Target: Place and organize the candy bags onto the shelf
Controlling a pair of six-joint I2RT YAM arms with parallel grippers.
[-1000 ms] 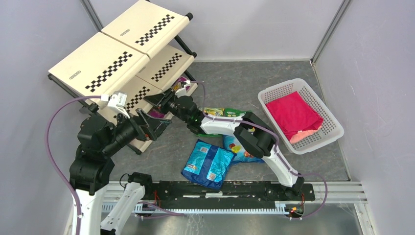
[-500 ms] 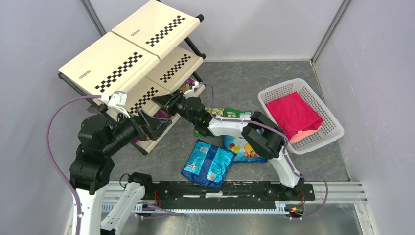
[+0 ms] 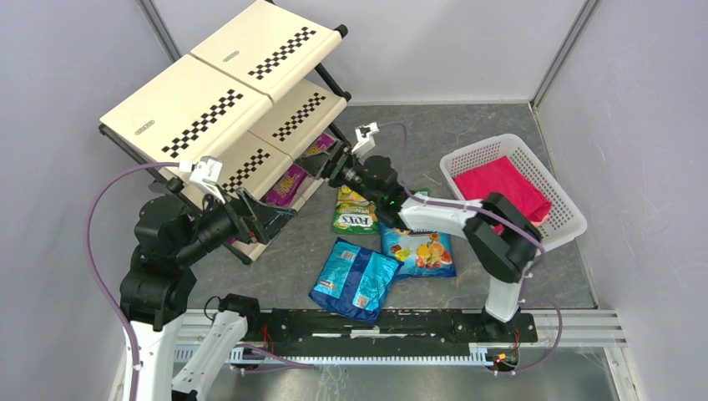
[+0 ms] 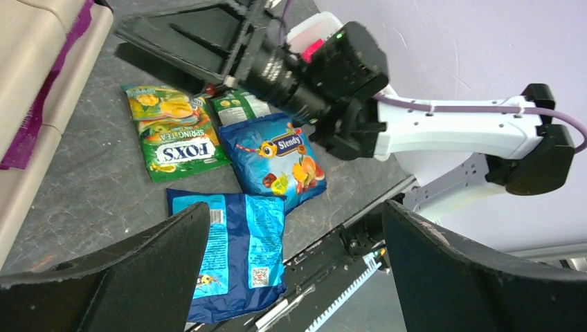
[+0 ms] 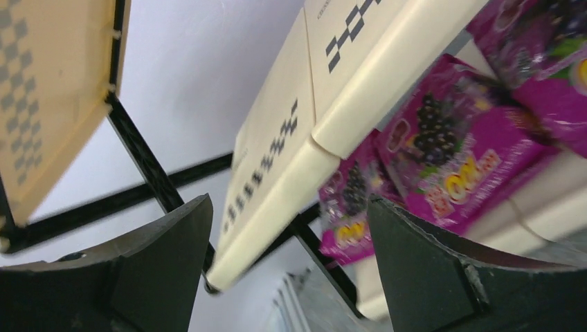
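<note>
The shelf (image 3: pixel 200 117) stands at the back left. Three magenta-purple candy bags (image 3: pixel 288 182) (image 3: pixel 316 147) lie on its lowest tier; the right wrist view shows them (image 5: pixel 443 159) under a cream panel (image 5: pixel 311 124). My right gripper (image 3: pixel 321 165) (image 5: pixel 287 207) is open and empty, just off the tier's right end. On the floor lie a green candy bag (image 3: pixel 355 210) (image 4: pixel 176 131), a blue fruit candy bag (image 3: pixel 420 252) (image 4: pixel 280 162) and a blue candy bag (image 3: pixel 355 278) (image 4: pixel 232 249). My left gripper (image 3: pixel 271 213) (image 4: pixel 294 211) hangs open and empty by the shelf's near corner.
A white lattice basket (image 3: pixel 558 238) holding a pink-red folded cloth (image 3: pixel 501 196) stands at the right. Grey walls close in both sides and the back. The black base rail (image 3: pixel 376 322) runs along the near edge.
The right gripper opened, let go of a magenta bag on the lowest tier and drew back to the right. The shelf shifted slightly right early on. The left arm barely moved.
</note>
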